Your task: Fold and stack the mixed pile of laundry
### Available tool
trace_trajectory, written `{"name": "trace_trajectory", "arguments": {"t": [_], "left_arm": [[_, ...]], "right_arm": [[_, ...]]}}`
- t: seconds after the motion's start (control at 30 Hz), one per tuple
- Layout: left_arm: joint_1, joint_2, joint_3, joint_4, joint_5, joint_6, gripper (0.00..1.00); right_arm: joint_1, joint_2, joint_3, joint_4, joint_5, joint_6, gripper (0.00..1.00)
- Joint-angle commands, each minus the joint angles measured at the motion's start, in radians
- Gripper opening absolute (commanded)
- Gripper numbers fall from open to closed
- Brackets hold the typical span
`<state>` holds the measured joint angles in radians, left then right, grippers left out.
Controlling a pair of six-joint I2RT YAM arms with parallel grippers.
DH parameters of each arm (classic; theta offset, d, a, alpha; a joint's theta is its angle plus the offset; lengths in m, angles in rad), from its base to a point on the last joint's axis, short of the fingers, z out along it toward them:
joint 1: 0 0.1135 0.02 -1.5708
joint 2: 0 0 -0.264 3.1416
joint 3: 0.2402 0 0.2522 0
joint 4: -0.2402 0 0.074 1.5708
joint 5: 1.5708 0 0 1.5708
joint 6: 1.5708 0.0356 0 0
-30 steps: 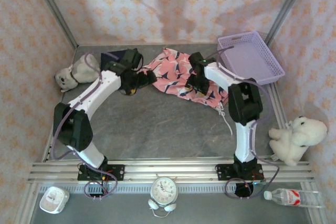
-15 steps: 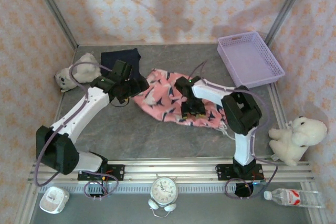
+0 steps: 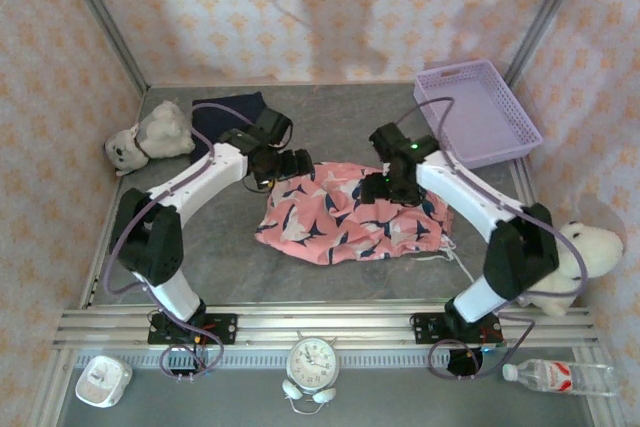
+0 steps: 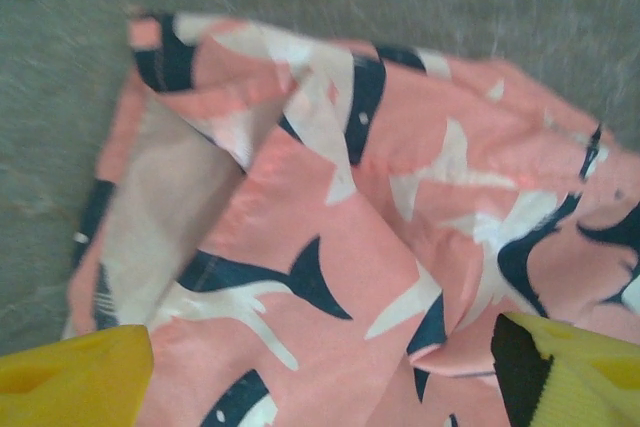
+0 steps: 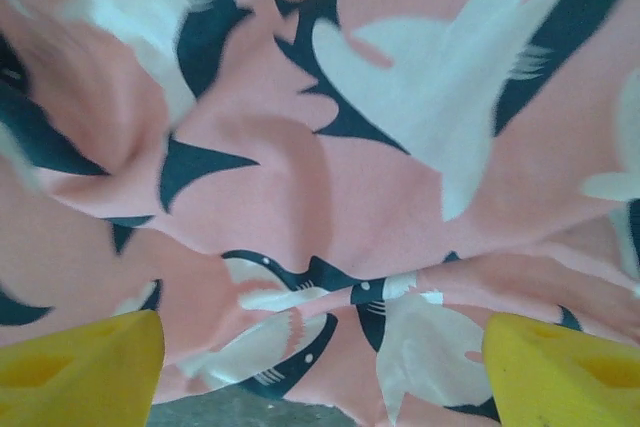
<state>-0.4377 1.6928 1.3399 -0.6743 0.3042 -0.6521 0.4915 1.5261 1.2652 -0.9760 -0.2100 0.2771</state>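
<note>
The salmon-pink garment (image 3: 340, 215) with navy-and-white sharks lies spread and rumpled on the grey table's middle. The dark navy garment (image 3: 228, 111) lies flat at the back left, apart from it. My left gripper (image 3: 293, 165) hovers over the pink garment's far left corner. In the left wrist view its yellow fingertips (image 4: 75, 379) stand wide apart, open, over the pink cloth (image 4: 330, 237), where a pale flap is turned up. My right gripper (image 3: 386, 187) is over the far right part. It is open too, yellow fingertips (image 5: 565, 372) astride the cloth's edge (image 5: 330, 247).
A lavender lattice basket (image 3: 478, 112) stands at the back right. A grey-and-white plush toy (image 3: 150, 135) lies back left, and a white plush (image 3: 565, 259) sits at the right edge. A clock (image 3: 313, 359), a bottle (image 3: 555, 375) and a white gadget (image 3: 103, 380) lie before the rail.
The pink garment has come forward from the back and now lies flatter and wider. The left gripper shifted right; the right gripper moved forward and opened wider.
</note>
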Motion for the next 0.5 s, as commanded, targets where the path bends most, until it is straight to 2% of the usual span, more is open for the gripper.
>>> {"name": "trace_trajectory", "arguments": {"t": [0.0,0.1,0.2,0.4,0.47], "left_arm": [[-0.007,0.024,-0.004,0.026,0.021,0.026,0.83],[-0.009,0.058,0.018,0.060,0.036,0.057,0.76],[-0.007,0.115,0.064,0.061,0.031,0.089,0.73],[-0.007,0.253,0.154,0.036,-0.038,0.155,0.76],[-0.003,0.300,0.192,0.023,-0.052,0.166,0.74]], "right_arm": [[-0.087,-0.110,-0.021,0.005,0.005,0.095,0.84],[-0.205,-0.177,-0.103,0.015,0.012,0.153,0.84],[-0.298,-0.202,-0.185,0.058,-0.042,0.176,0.84],[-0.337,-0.101,-0.256,0.129,-0.017,0.232,0.83],[-0.343,-0.054,-0.267,0.140,0.004,0.261,0.83]]}}
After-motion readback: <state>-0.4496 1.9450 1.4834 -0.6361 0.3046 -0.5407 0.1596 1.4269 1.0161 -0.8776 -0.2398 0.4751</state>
